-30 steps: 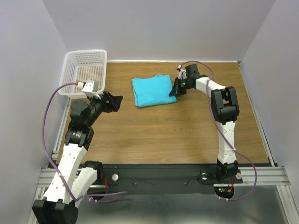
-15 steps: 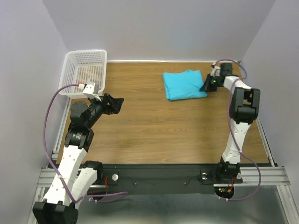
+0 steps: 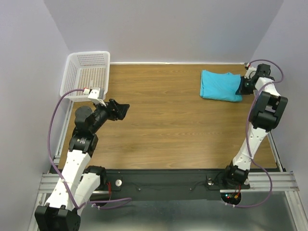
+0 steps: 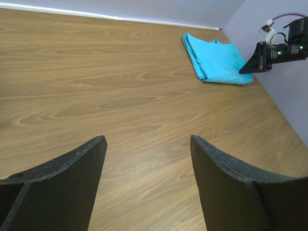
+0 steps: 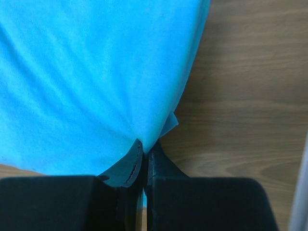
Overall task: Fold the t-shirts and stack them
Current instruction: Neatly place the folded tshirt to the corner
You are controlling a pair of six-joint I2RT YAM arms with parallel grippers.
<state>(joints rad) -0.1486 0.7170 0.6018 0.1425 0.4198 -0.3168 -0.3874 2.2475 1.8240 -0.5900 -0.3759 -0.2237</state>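
Placing the folded garment at its stack position appears to be the step in hand. The t-shirt (image 3: pixel 220 85) lies as a compact turquoise rectangle in the upper right of the overhead frame, flat on the table (image 3: pixel 163 125) and close to the far right corner.

Right claw (image 3: pixel 242 86): closed on the shirt's right-hand edge. The right wrist view shows the jaws pressed together with a small pinch of blue fabric gathered at their tips; the cloth fans out smooth above them, and bare wood shows to the right.

Left claw (image 3: pixel 121 109): jaws spread wide, holding nothing. It hangs over bare wood at the left of the overhead frame, just below the white mesh basket (image 3: pixel 86 72) and well apart from the shirt.

Status: the fold looks complete, with no sleeve or hem trailing loose. No second shirt shows in any view, so this one probably forms the base of the stack.

Next move, as judged:
1. Part the right jaws to let go of the edge.
2. Draw the claw straight back from the cloth, low and level, so the pinched layer does not lift or unfold.
3. Check that the released corner lies flat.
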